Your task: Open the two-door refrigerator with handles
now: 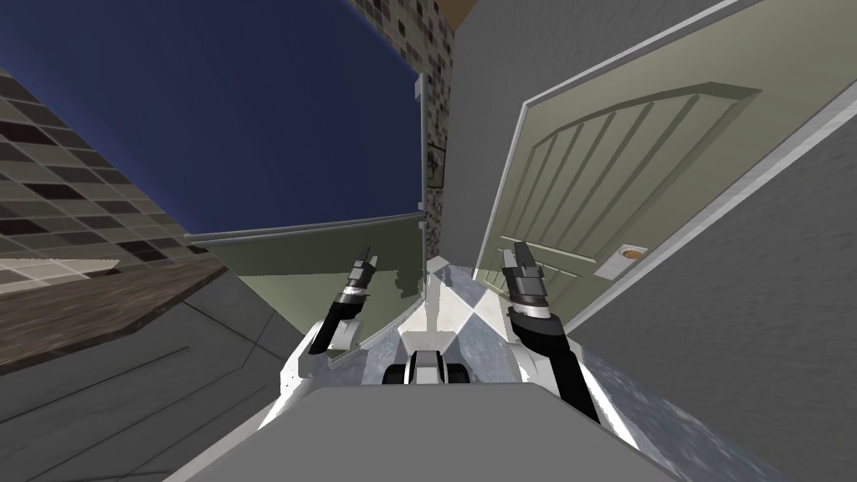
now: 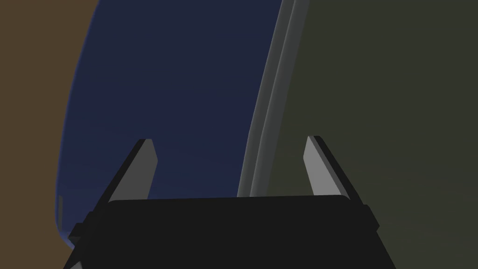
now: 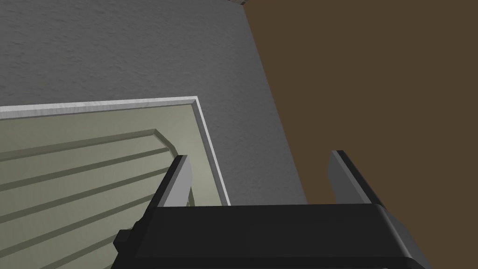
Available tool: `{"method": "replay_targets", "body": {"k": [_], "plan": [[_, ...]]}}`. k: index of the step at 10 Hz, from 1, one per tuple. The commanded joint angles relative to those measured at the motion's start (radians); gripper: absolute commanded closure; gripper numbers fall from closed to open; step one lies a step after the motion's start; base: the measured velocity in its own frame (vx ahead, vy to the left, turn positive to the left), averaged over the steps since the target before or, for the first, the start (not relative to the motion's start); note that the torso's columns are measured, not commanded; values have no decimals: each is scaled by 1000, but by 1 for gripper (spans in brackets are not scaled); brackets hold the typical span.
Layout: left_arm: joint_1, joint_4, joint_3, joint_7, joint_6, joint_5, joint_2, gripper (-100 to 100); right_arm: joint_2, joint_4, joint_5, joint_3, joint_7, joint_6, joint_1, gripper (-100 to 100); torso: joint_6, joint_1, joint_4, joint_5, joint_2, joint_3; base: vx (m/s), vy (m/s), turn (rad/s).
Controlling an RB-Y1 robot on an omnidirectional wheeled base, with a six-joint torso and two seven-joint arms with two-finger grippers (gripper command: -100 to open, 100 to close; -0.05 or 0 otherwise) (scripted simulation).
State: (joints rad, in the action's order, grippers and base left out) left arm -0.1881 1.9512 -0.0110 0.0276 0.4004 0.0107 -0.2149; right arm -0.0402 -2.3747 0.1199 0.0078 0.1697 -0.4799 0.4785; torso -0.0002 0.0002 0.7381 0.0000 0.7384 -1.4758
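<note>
Spreading across the upper left of the head view, a large dark blue pane (image 1: 251, 117) is edged by a thin grey frame, with the refrigerator's olive lower door beneath it. To the right, a pale green panelled door (image 1: 619, 176) is set shut in a rough grey wall (image 1: 753, 318). At the lower left, a brown surface (image 1: 75, 322) is carried over dark grey fronts (image 1: 125, 385) marked by thin seams, and a chequered floor (image 1: 469, 305) runs between.

The blue and olive unit is the two-door refrigerator: no pair of handles can be made out, but it is judged that the task's thing is already in front and no door of it has been opened. What such a container holds cannot be told.

Both arms are carried forward and raised, apart from every wall, which is read as a travelling posture and not a reach. The left gripper (image 1: 369, 253) is pointed toward the seam where blue upper door meets olive lower door; its jaws are spread wide with nothing between them. The right gripper (image 1: 522, 251) is aimed at the upper corner of the green door, jaws likewise parted and unloaded, presumably kept ready for a handle.

Smallest, a pale plate with a round brown knob (image 1: 629, 253) is fixed at the green door's edge, near the right gripper but untouched.
</note>
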Motion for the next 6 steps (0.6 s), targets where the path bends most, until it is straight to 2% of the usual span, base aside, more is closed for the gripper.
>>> {"method": "replay_targets", "body": {"k": [1, 2, 3, 4, 5, 6], "plan": [[70, -55, -7, 7, -36, 10, -18, -100, 0, 0, 0, 0, 0, 0, 0, 0, 0, 0, 0, 0, 0, 0, 9, -7, -33], [103, -97, -13, 14, -71, 19, -35, -100, 0, 0, 0, 0, 0, 0, 0, 0, 0, 0, 0, 0, 0, 0, 11, -10, -56], [125, -97, -13, 14, -71, 19, -35, -100, 0, 0, 0, 0, 0, 0, 0, 0, 0, 0, 0, 0, -1, 0, 9, -11, -36], [161, -141, -20, 20, -107, 28, -50, -100, 0, 0, 0, 0, 0, 0, 0, 0, 0, 0, 0, 0, 0, 0, 11, -14, -64], [182, -141, -20, 20, -107, 28, -50, -100, 0, 0, 0, 0, 0, 0, 0, 0, 0, 0, 0, 0, -1, 0, 10, -9, -39], [216, -185, -27, 25, -143, 36, -65, -100, 0, 0, 0, 0, 0, 0, 0, 0, 0, 0, 0, 0, 0, 0, 12, -13, -72]]}}
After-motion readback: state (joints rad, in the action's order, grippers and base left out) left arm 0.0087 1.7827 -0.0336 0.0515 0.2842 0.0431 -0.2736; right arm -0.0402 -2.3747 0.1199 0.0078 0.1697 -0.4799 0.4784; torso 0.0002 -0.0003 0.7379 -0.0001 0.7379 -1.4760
